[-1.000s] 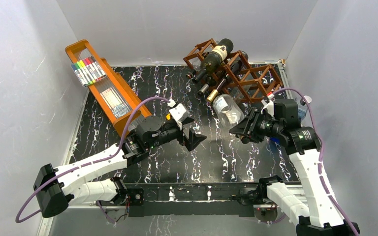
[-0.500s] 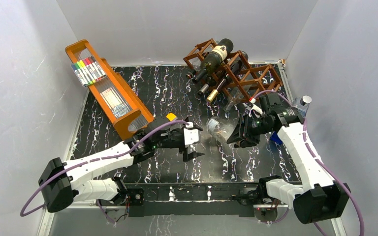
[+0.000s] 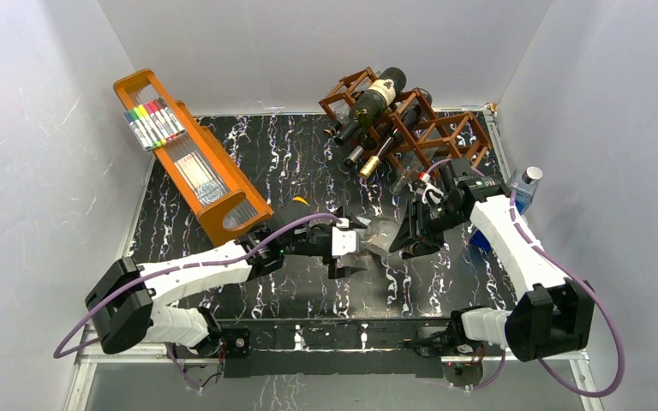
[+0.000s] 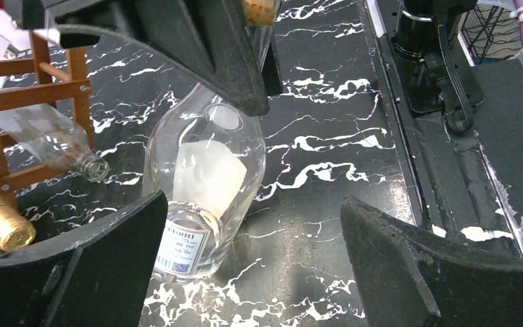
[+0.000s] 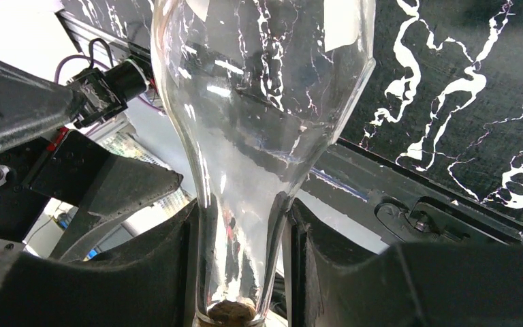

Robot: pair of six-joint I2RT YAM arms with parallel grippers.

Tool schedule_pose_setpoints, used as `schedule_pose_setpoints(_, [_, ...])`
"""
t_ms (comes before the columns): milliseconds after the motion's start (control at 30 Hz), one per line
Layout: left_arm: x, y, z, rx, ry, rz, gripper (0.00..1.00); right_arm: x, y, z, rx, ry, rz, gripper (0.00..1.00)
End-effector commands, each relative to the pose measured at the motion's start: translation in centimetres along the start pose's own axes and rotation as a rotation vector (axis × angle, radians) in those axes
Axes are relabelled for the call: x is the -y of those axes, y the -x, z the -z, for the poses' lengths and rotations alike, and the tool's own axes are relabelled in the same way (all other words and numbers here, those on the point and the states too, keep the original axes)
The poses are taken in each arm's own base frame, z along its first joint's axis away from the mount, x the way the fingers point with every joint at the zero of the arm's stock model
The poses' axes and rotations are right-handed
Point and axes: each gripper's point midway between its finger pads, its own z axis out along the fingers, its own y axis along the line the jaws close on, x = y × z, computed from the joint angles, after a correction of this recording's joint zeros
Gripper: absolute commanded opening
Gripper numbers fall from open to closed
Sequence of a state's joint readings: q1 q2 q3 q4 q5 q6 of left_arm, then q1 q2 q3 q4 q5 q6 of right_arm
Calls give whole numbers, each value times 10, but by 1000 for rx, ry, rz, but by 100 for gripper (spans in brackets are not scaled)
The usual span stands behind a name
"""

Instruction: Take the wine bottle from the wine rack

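Note:
The reddish-brown wine rack (image 3: pixel 433 128) stands at the back right, with a dark wine bottle (image 3: pixel 373 103) and a gold-capped bottle (image 3: pixel 368 167) in it. My right gripper (image 3: pixel 407 235) is shut on the neck of a clear glass bottle (image 3: pixel 381 233), which is out of the rack and tilted low over the table. The right wrist view shows the neck pinched between the fingers of the right gripper (image 5: pixel 242 259), with the bottle's body (image 5: pixel 259 102) beyond. My left gripper (image 3: pixel 349 248) is open beside the bottle's base. In the left wrist view the bottle (image 4: pixel 208 184) lies near the left finger of this gripper (image 4: pixel 255 266).
An orange tray (image 3: pixel 193 163) with coloured markers (image 3: pixel 154 124) leans at the back left. A blue-tinted bottle (image 3: pixel 523 188) stands by the right wall. The rack's edge (image 4: pixel 13 95), another clear bottle (image 4: pixel 54 139) and a gold cap (image 4: pixel 0 221) show in the left wrist view.
My right gripper has lowered the clear bottle toward the table. My left arm has reached right, to the bottle's base.

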State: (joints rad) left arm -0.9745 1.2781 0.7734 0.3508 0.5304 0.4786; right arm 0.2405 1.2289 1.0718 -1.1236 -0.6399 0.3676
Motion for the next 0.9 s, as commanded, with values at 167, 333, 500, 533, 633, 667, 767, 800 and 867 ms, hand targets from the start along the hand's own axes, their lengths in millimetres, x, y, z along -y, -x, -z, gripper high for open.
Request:
schedule_pose_setpoints(167, [6, 15, -19, 86, -100, -83, 98, -40, 5, -2, -19, 226, 183, 1])
schedule_pose_setpoints(333, [0, 10, -39, 107, -105, -99, 98, -39, 2, -6, -41, 228, 184, 3])
schedule_pose_setpoints(500, [-13, 9, -60, 139, -76, -86, 98, -37, -4, -9, -65, 228, 178, 8])
schedule_pose_setpoints(533, [-14, 9, -63, 144, -77, -81, 98, -37, -5, -10, -71, 231, 178, 9])
schedule_pose_setpoints(633, [-10, 8, -73, 154, -105, -60, 98, -38, -7, -11, -78, 232, 183, 11])
schedule_pose_setpoints(667, [-7, 7, -76, 155, -117, -52, 98, -38, -7, -11, -77, 233, 185, 12])
schedule_pose_setpoints(767, [1, 9, -82, 166, -135, -44, 97, -41, -6, -10, -77, 237, 190, 15])
schedule_pose_setpoints(800, [3, 9, -83, 169, -136, -43, 96, -42, -7, -9, -77, 241, 193, 16])
schedule_pose_setpoints(867, [5, 12, -84, 179, -135, -36, 94, -43, -7, -9, -74, 242, 196, 19])
